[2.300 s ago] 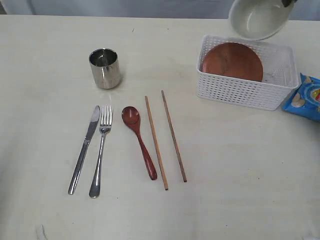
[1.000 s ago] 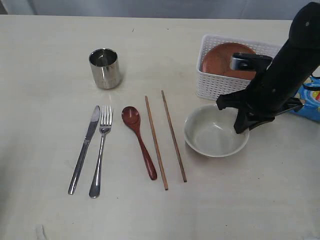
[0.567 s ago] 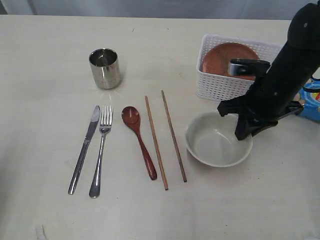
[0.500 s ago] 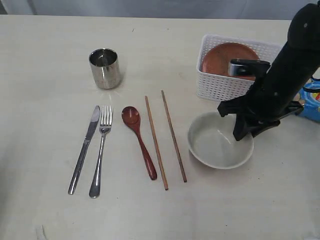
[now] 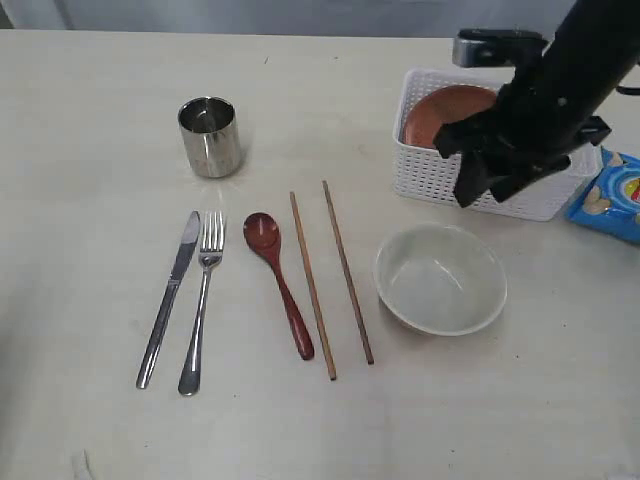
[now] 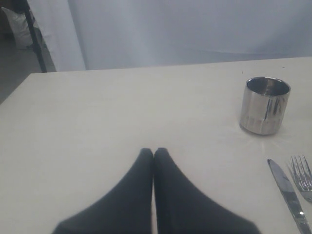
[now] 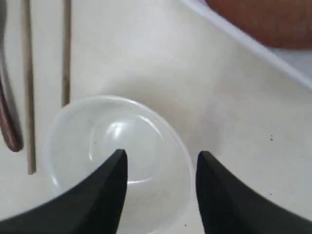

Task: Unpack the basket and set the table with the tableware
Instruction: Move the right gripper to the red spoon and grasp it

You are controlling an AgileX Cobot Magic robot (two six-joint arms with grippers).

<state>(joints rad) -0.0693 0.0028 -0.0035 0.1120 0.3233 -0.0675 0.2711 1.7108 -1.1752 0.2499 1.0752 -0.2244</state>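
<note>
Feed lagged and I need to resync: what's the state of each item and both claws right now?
bowl: upright on the table, empty, not gripped
plate: tilted inside the basket
basket: upright, plate inside
cup: upright
knife: lying flat
fork: lying flat
spoon: lying flat
chopsticks: lying flat, apart
chip bag: lying beside the basket
left claw: shut, empty
right claw: open, empty, above the bowl
</note>
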